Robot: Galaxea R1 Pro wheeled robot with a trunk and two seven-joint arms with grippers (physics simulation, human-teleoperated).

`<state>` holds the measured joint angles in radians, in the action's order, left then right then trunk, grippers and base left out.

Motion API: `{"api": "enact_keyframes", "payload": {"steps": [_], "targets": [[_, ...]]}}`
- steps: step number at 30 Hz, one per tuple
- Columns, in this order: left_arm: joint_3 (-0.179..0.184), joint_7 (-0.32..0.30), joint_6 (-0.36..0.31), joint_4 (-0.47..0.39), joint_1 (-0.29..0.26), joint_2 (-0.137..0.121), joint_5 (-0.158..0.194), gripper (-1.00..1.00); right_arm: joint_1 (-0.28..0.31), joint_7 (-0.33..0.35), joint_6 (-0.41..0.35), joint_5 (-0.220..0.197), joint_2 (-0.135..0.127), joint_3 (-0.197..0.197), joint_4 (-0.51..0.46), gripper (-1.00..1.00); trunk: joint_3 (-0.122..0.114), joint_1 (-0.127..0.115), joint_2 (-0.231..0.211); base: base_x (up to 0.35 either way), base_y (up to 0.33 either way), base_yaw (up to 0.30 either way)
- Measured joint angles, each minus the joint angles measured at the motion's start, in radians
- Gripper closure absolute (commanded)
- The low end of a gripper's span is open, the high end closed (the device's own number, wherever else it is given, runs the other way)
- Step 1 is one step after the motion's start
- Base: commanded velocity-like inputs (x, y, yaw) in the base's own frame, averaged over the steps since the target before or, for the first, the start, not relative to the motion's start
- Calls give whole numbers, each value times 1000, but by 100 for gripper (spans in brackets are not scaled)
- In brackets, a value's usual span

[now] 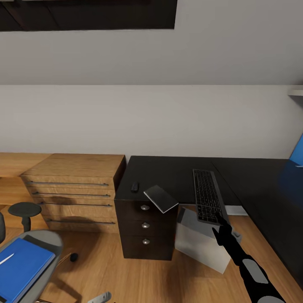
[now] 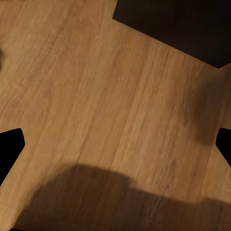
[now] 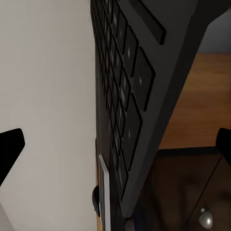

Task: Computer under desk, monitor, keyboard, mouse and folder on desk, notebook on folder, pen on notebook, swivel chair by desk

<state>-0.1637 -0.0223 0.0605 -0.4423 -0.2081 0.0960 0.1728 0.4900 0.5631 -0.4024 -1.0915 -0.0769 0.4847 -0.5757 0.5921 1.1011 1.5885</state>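
Head view: the desk (image 1: 168,172), a glossy black surface with a three-drawer unit (image 1: 145,229) below its left end, occupies the centre and right of the frame. The keyboard (image 1: 207,195) lies lengthwise on the surface, its near end overhanging the front edge. The right end effector (image 1: 219,219) is at that near end, fingertips spread wide; it is not closed on the keyboard. The right arm enters from the lower right corner.

The notebook (image 1: 160,198) rests tilted at the front edge of the surface, above the drawer unit, one corner overhanging. The mouse (image 1: 134,187) sits on the surface just left of the notebook, well apart from the keyboard. The computer (image 1: 202,244), a light-grey box, stands tilted on the floor below the keyboard, just right of the drawer unit.

At the lower left corner, the swivel chair (image 1: 44,240) carries the blue folder (image 1: 21,266) on its seat, with the pen (image 1: 5,259) lying on the folder. A light-wood drawer chest (image 1: 73,191) stands left of the desk. A blue panel (image 1: 297,153) appears at the right edge.

Right wrist view: the keyboard (image 3: 122,110) runs close along the camera axis, with both fingertips (image 3: 9,147) spread at the frame edges.

Left wrist view: wood floor (image 2: 96,96), with both fingertips (image 2: 9,144) wide apart and holding nothing.
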Motion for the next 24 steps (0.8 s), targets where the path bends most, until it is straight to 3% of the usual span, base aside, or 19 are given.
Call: {"api": "enact_keyframes", "payload": {"steps": [11, 16, 24], "targets": [[-1, 0, 0, 0, 0, 0, 0, -100, 0, 0, 0, 0, -1, 1, 0, -100, 0, 0, 0, 7, 0, 0], [-1, 0, 0, 0, 0, 0, 1, -100, 0, -1, 0, -1, -1, 1, 0, -100, 16, 19, 35, 1, 0, 0], [-2, 0, 0, 0, 0, 0, 1, -100, 0, 0, 0, -1, -2, 2, 0, -100, 16, 19, 35, 0, 0, 0]]}}
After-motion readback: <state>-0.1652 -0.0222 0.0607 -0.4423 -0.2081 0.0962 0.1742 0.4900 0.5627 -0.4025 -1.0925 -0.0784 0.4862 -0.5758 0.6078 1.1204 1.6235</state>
